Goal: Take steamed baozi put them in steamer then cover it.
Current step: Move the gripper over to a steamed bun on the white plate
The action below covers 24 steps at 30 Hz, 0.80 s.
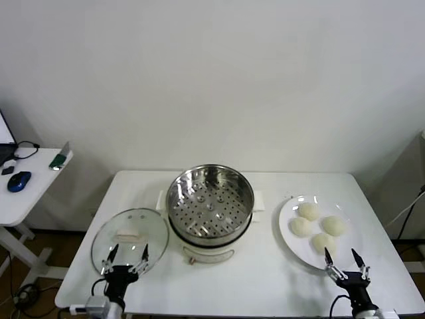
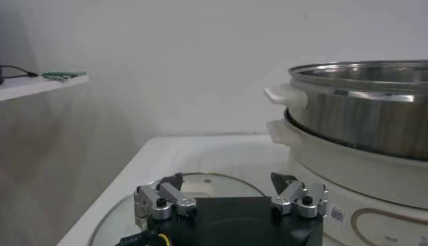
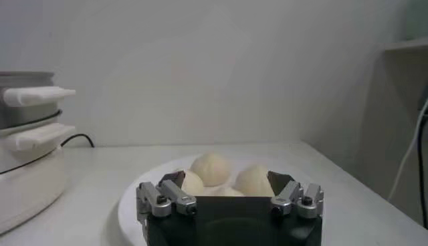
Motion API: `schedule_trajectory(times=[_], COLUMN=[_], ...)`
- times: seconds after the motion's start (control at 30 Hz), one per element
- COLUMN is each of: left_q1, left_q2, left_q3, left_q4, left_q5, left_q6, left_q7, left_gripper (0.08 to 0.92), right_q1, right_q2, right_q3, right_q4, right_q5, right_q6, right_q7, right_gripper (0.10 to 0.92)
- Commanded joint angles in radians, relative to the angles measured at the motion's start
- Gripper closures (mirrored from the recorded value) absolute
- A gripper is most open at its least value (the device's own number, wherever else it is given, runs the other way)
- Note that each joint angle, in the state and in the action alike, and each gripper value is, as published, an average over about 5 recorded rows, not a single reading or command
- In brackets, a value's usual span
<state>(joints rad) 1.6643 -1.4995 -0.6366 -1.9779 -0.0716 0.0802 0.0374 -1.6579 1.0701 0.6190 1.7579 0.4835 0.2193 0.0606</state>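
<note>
— Now, count the items on the surface (image 1: 219,286).
— Four steamed baozi (image 1: 317,227) on one white plate (image 1: 290,240), right of the steamer (image 1: 210,207). One steamer, uncovered, tray bare. One cover (image 1: 129,238) lying flat, left of the steamer.
— Grippers?
— Two. Left gripper (image 1: 127,255) at the cover's near edge, jaws spread, holding nothing. Right gripper (image 1: 346,263) at the plate's near edge, jaws spread, holding nothing.

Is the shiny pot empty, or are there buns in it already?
Empty. The steamer shows only its bare holed tray, and all four baozi sit on the white plate.
</note>
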Motion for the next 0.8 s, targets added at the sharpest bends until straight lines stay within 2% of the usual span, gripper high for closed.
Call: schedule_trajectory(times=[0.03, 0.3, 0.4, 0.47, 0.67, 0.8], left_q1=[-0.001, -0.006, -0.008, -0.009, -0.018, -0.024], left_q2=[0.003, 0.007, 0.011, 0.013, 0.011, 0.008], left_q3=[0.002, 0.010, 0.010, 0.010, 0.016, 0.022], left_q4=[0.001, -0.005, -0.005, -0.004, 0.004, 0.009], left_q5=[-0.001, -0.003, -0.004, -0.004, -0.002, 0.002], left_q6=[0.001, 0.005, 0.006, 0.006, 0.010, 0.015], left_q7=[0.000, 0.001, 0.001, 0.001, 0.002, 0.005], left_gripper=[0.177, 0.177, 0.177, 0.177, 0.177, 0.177], right_q1=[0.120, 0.536, 0.692, 0.794, 1.088, 1.319], right_q2=[-0.076, -0.322, -0.451, -0.532, -0.750, -0.801], right_q3=[-0.001, -0.156, -0.276, -0.360, -0.674, -0.912], right_q4=[0.053, -0.027, -0.086, -0.133, -0.260, -0.331], right_q5=[-0.085, -0.095, -0.103, -0.136, -0.276, -0.342], right_q6=[-0.176, -0.519, -0.621, -0.657, -0.560, -0.458], right_q7=[0.093, 0.033, -0.082, -0.212, -0.667, -0.909], right_gripper=[0.203, 0.203, 0.203, 0.203, 0.203, 0.203])
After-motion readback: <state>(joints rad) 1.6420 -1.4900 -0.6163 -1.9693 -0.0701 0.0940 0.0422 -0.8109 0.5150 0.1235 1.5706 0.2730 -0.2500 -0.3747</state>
